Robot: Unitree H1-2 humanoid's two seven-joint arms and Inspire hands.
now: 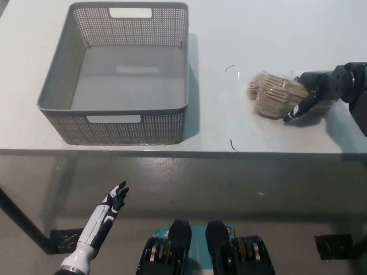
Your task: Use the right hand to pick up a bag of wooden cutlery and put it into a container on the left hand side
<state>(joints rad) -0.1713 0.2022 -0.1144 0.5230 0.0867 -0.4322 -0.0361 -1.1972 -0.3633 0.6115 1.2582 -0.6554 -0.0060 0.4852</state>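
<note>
Head view: right robot hand, fingers apart, atop bag of wooden cutlery.

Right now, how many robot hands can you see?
2. The white left robot hand is open, low at picture left, below the table edge. The black right robot hand rests on the bag of wooden cutlery at the table's right side.

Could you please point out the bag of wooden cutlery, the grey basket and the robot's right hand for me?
bag of wooden cutlery [269, 96]: head view, its exposed left end.
grey basket [160, 129]: head view, its near wall.
right hand [315, 89]: head view, middle of the hand.
</note>
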